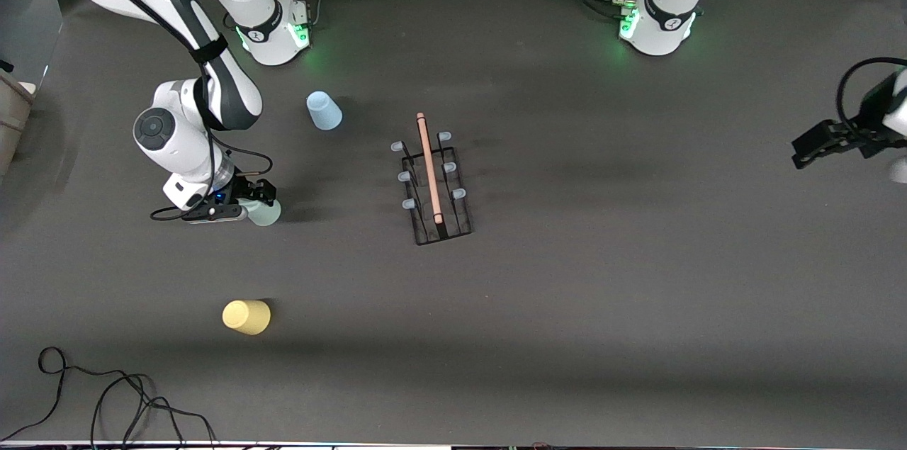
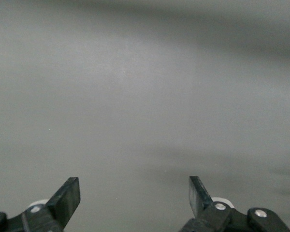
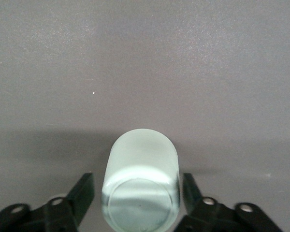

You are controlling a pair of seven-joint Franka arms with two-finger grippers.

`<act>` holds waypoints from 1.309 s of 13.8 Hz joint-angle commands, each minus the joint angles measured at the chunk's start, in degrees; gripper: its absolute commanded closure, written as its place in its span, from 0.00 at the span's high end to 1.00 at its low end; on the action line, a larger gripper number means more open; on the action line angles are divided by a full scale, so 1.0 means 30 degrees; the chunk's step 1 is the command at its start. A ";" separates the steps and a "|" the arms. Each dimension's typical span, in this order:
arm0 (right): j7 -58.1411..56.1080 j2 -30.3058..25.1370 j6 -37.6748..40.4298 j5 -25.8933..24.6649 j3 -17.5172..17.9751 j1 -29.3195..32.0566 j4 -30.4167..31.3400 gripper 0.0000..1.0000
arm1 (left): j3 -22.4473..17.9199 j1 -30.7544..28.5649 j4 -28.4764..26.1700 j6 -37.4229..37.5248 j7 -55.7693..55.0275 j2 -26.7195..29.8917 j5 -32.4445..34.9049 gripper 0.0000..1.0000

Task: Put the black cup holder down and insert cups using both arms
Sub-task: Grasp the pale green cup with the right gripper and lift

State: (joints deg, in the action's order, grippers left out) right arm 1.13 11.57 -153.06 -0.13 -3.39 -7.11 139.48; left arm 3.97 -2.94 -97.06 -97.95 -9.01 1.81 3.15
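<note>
The black cup holder (image 1: 434,181) stands upright in the middle of the table, its wooden rod on top and all its pegs bare. The pale mint green cup (image 1: 266,212) stands upside down toward the right arm's end. My right gripper (image 1: 258,199) is low at the table with its fingers on either side of this cup (image 3: 140,183), a small gap on each side. The light blue cup (image 1: 323,111) stands upside down nearer the right arm's base. The yellow cup (image 1: 246,317) lies nearer the front camera. My left gripper (image 1: 804,152) waits open and empty over the left arm's end of the table.
A loose black cable (image 1: 106,400) lies at the table's front edge toward the right arm's end. The left wrist view shows only bare grey mat (image 2: 145,96) between the fingers.
</note>
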 commanded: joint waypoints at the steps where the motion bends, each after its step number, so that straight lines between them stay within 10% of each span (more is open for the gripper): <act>1: 0.0591 -0.0865 0.0159 -0.0310 -0.0129 -0.0093 0.0058 0.07 | 0.0201 0.0099 -0.1424 -0.0631 0.0718 0.0773 -0.0551 1.00; 5: 0.0620 -0.3469 0.4568 -0.0251 -0.0217 -0.0093 -0.1575 0.01 | 0.0260 0.0159 -0.1016 -0.0338 0.0982 0.0100 -0.0380 1.00; 11: 0.3861 -0.4530 1.7465 -0.0251 -0.0305 -0.0004 -1.0423 0.00 | 0.0260 -0.0045 -0.0575 -0.0895 0.1539 -0.0869 -0.0348 1.00; 18: 2.0341 -0.4767 1.9119 0.1677 0.0398 -0.6378 -1.1132 0.00 | 0.0114 -0.0661 -0.0458 -0.0865 0.1803 -0.0985 -0.0671 1.00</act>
State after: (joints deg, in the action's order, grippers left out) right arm 48.60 -3.83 -96.11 2.80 -1.94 -19.75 107.79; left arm 4.21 -4.69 -99.24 -100.83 -4.91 -0.81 2.10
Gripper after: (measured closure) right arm 0.348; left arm 0.000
